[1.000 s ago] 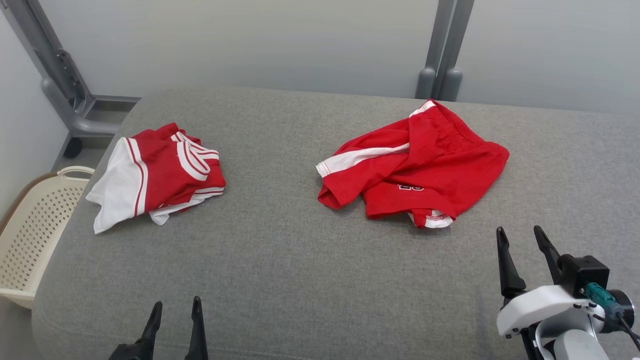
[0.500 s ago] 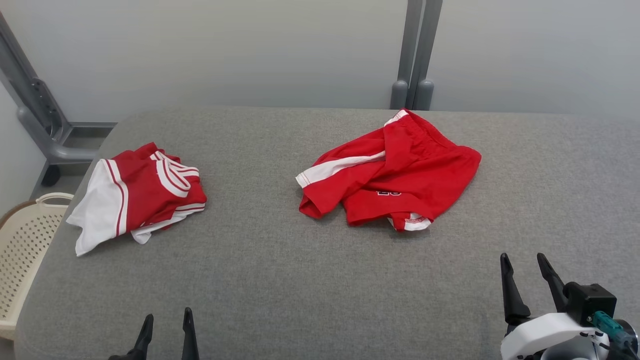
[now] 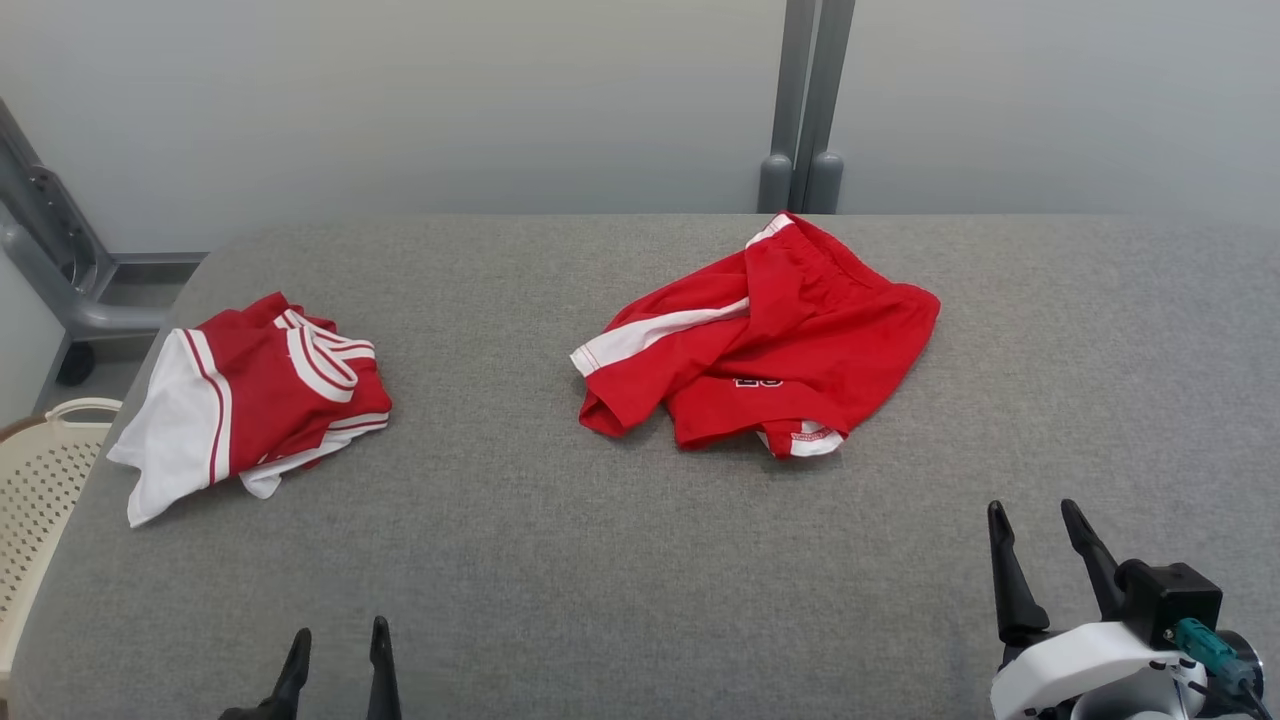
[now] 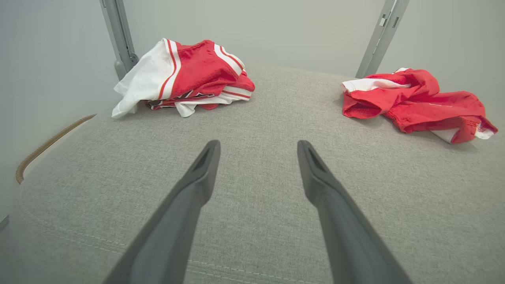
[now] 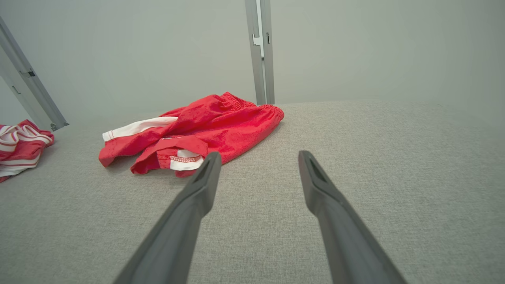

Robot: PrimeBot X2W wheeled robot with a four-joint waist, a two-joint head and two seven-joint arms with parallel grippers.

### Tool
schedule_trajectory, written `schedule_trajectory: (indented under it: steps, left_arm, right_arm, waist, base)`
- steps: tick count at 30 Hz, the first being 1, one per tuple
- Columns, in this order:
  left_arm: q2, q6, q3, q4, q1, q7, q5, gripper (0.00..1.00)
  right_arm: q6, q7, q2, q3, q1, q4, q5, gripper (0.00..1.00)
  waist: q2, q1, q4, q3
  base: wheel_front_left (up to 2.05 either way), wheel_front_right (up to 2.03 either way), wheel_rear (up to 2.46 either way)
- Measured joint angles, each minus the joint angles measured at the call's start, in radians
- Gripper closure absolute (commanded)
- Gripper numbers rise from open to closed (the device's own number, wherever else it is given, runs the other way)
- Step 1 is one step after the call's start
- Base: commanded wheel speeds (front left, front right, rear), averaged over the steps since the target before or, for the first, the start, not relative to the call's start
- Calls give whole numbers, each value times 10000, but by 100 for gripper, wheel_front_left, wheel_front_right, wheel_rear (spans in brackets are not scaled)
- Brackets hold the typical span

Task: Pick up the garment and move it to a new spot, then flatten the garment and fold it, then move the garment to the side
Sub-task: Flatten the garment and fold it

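Sitting crumpled by the bed's (image 3: 600, 560) left edge, the jersey (image 3: 250, 400) looks unfinished; the shorts (image 3: 770, 340) lie crumpled toward the far edge, likely the garment to lift. The left gripper (image 3: 340, 630) and right gripper (image 3: 1032, 510) hover at the near edge, jaws open and empty.

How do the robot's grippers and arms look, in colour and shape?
The left gripper and right gripper each have two long dark fingers tapering to narrow tips. Behind the right one sit a rounded white wrist shell, a black box and a teal connector with a thin dark cable.
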Motion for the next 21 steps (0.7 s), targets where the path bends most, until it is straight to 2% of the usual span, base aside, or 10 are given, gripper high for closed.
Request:
schedule_trajectory:
  steps: [4,10,15,21]
  left_arm:
    - [23,-366,-474,-4,-218,320,15,0]
    - [-98,-903,-1507,493,-1419,729,230,0]
    - [-201,-1080,-2138,1398,-2428,782,341,0]
    - [-244,-1145,-2374,2410,-3586,646,476,0]
  right_arm:
    - [0,46,0,226,-27,-21,13,0]
    - [0,134,2,441,-82,-82,10,0]
    - [0,282,4,798,-182,-263,-107,0]
    - [0,397,0,941,-212,-453,-107,0]
  waist:
    - [0,0,-178,5]
    - [0,0,-659,78]
    - [0,0,-1301,221]
    - [0,0,-2258,488]
  base:
    - [0,0,0]
    - [0,0,0]
    - [0,0,0]
    - [0,0,0]
